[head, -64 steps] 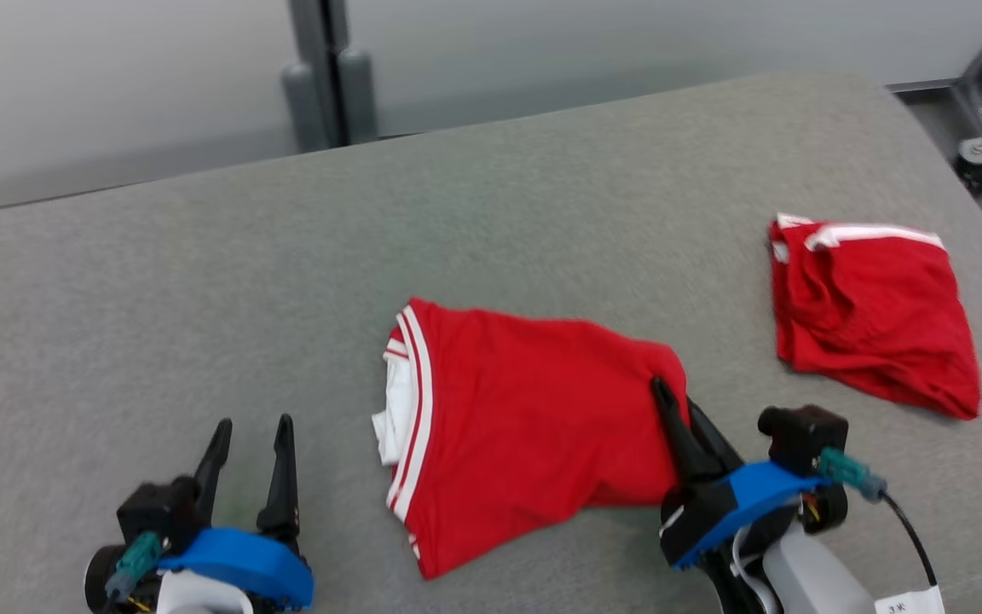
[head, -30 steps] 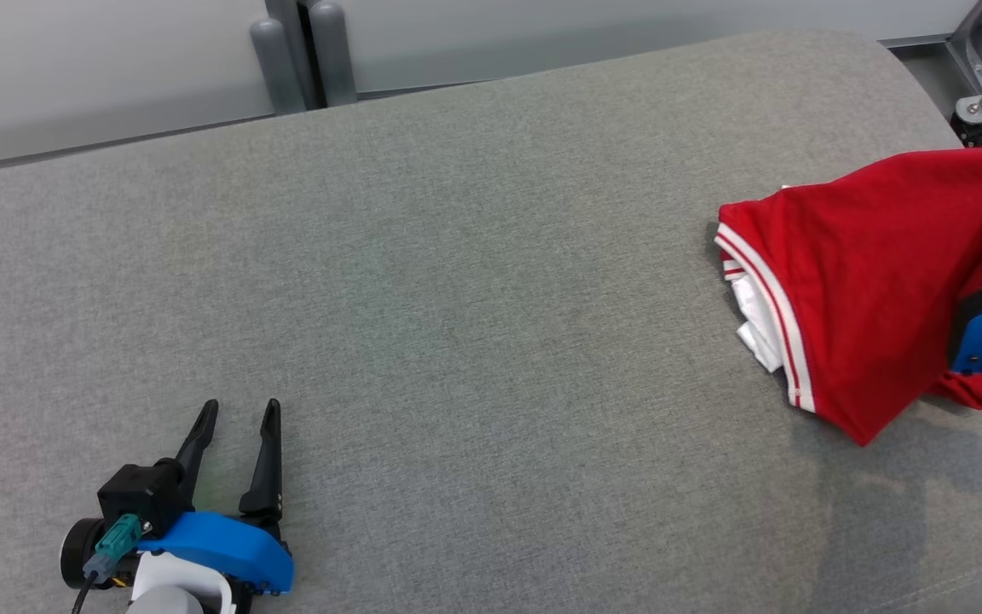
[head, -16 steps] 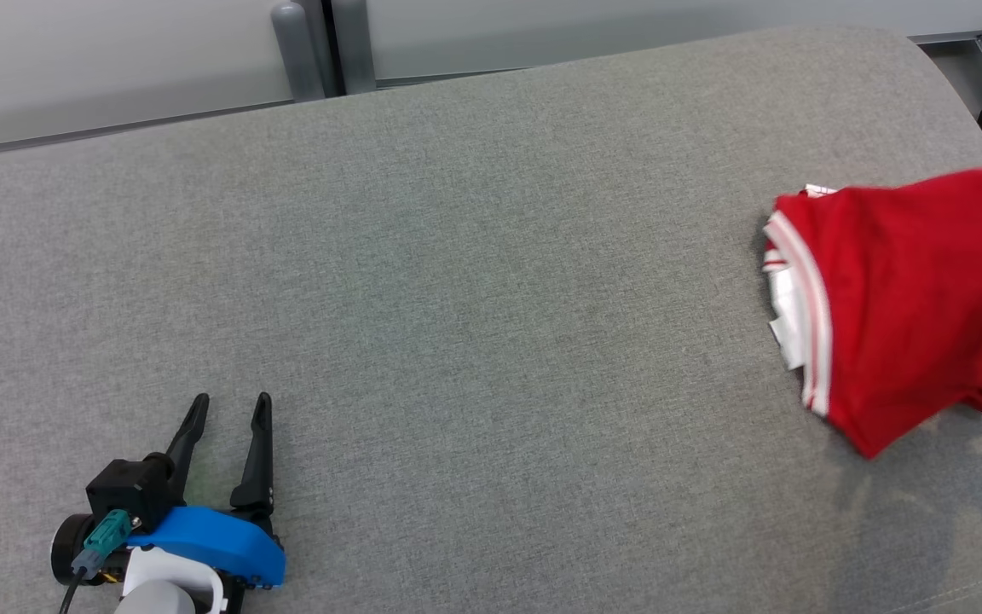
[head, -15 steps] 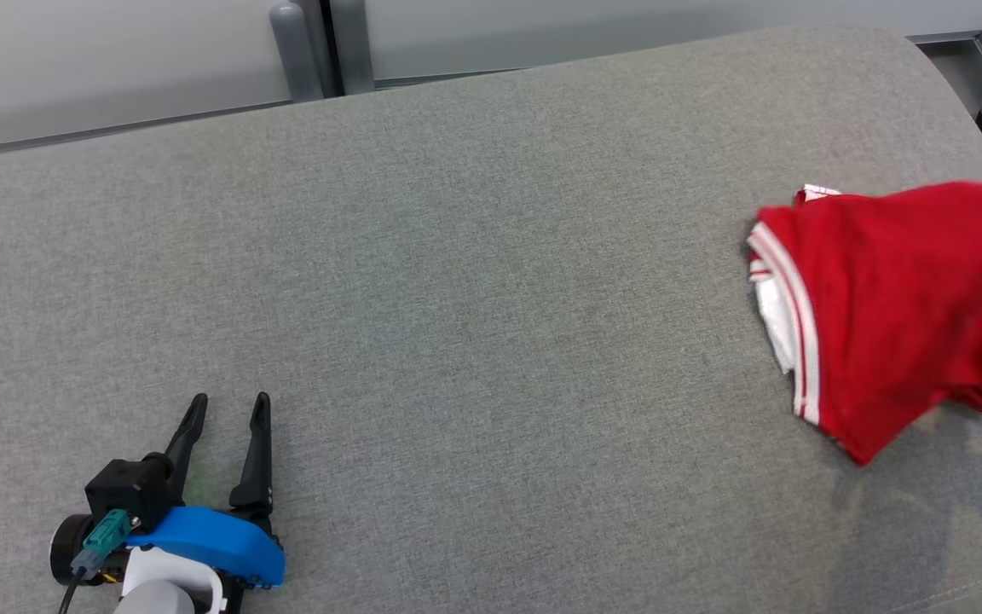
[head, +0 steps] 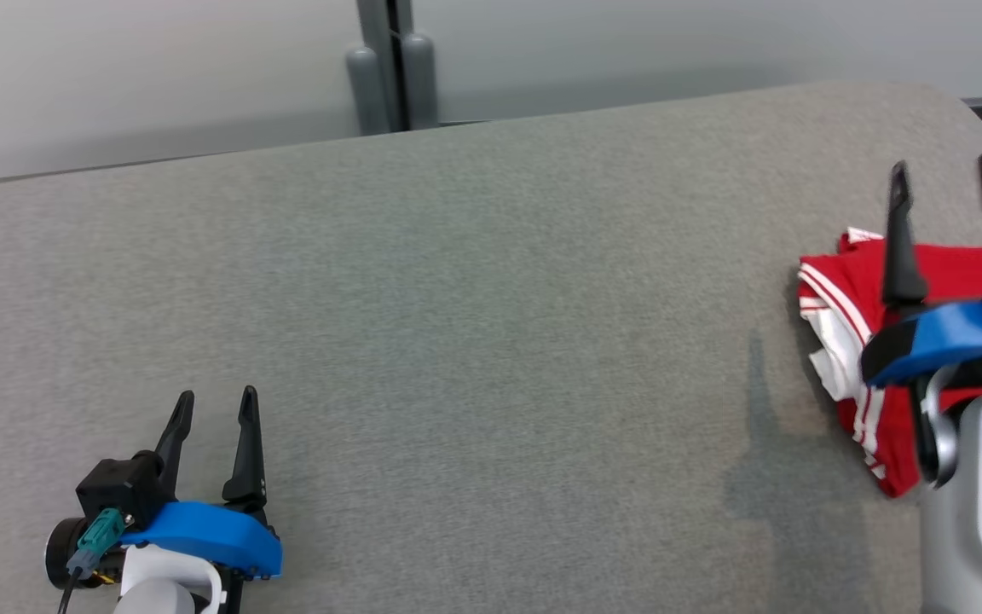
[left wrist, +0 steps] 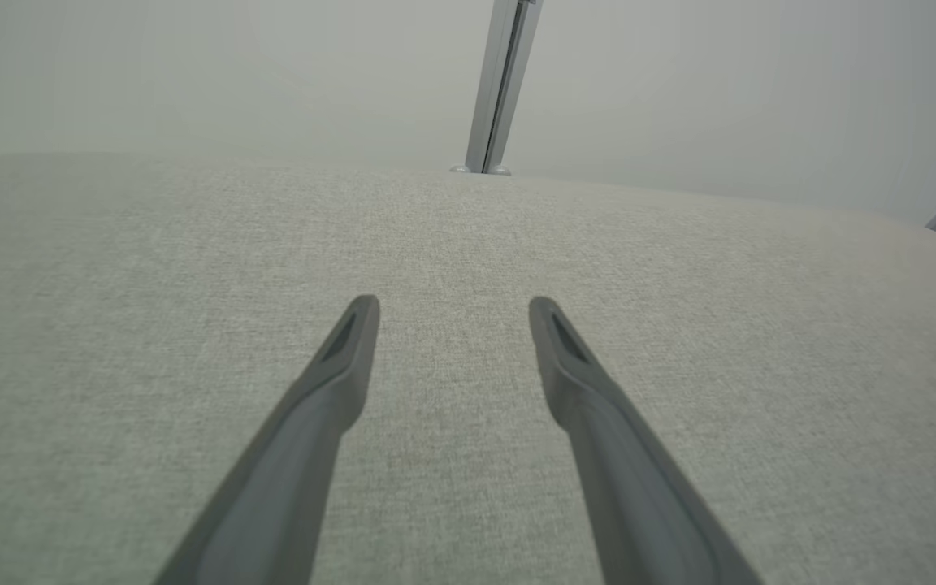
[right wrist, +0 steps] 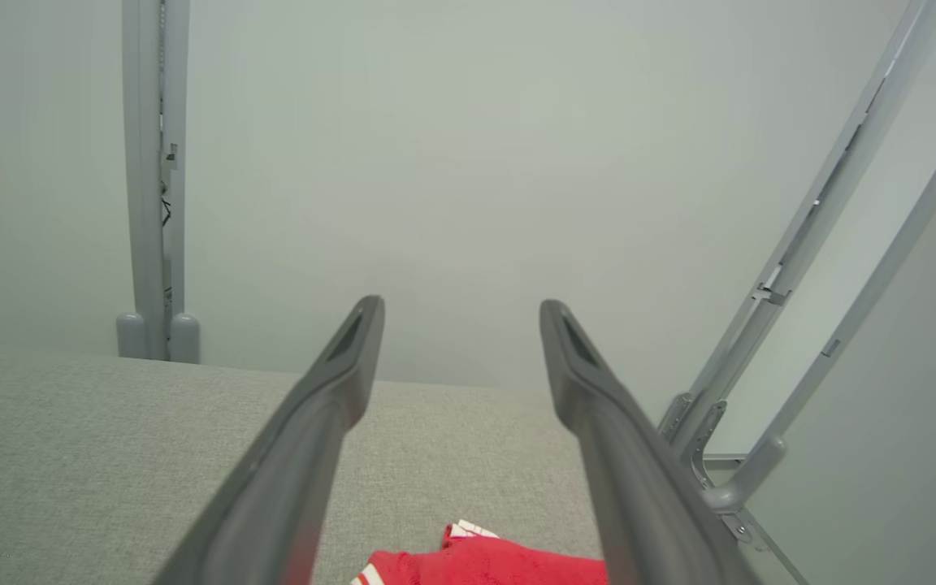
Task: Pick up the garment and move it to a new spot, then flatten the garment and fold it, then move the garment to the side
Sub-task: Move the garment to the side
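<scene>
Both the right hand [head: 943,164] and the left hand [head: 217,394] stood empty, fingers apart. The folded red garment with white stripes [head: 951,271] lay at the three o'clock edge of the grey fabric worktop [head: 491,298], its long axis running twelve to six, beneath the right hand. The left hand sat well away at eight o'clock.

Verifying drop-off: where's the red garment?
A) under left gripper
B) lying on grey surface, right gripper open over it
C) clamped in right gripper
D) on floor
B: the red garment lies on the grey surface, and the right gripper is open, holding nothing.
</scene>
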Motion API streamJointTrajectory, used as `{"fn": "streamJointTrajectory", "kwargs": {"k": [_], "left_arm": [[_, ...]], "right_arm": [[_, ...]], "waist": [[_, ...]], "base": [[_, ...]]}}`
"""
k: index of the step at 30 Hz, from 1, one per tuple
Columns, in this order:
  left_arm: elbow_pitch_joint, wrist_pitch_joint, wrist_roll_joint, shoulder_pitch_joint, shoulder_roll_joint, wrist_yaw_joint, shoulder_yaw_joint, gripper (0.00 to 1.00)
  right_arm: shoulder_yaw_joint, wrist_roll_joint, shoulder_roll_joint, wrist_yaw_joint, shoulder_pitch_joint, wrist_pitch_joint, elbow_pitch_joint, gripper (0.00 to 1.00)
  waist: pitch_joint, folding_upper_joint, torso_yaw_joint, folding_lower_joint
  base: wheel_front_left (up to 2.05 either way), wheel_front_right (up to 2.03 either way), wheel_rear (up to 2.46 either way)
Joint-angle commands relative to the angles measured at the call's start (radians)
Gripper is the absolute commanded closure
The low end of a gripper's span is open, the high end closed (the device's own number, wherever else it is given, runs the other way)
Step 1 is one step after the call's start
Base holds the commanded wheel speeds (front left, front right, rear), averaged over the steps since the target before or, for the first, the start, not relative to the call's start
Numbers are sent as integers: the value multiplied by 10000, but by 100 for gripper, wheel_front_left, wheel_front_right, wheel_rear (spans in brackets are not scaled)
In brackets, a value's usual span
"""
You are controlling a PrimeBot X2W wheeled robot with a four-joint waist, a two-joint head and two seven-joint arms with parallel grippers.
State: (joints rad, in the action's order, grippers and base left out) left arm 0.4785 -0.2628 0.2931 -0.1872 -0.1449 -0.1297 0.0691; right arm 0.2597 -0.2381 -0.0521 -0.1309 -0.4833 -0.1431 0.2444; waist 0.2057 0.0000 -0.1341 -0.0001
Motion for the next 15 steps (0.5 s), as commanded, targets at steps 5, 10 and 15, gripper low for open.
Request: {"fn": "streamJointTrajectory", "kwargs": {"k": [5,10,15], "left_arm": [[123,-18,-329,161,278,-19,-370,0],[69,-18,-664,433,429,-19,-525,0],[182,-18,-935,691,538,-19,-810,0]], "right_arm": [[-634,1298,-2,3,848,-813,1175,0],[-1232,1860,-16,3,1462,-1170,2224,0],[-1528,2389,-10,3,1858,-1230,2633,0]], "waist": [[-458,0,694,1],[-927,0,1217,1],[-1359,0,1519,1]], "base": [[0,0,0],[0,0,0],[0,0,0]]}}
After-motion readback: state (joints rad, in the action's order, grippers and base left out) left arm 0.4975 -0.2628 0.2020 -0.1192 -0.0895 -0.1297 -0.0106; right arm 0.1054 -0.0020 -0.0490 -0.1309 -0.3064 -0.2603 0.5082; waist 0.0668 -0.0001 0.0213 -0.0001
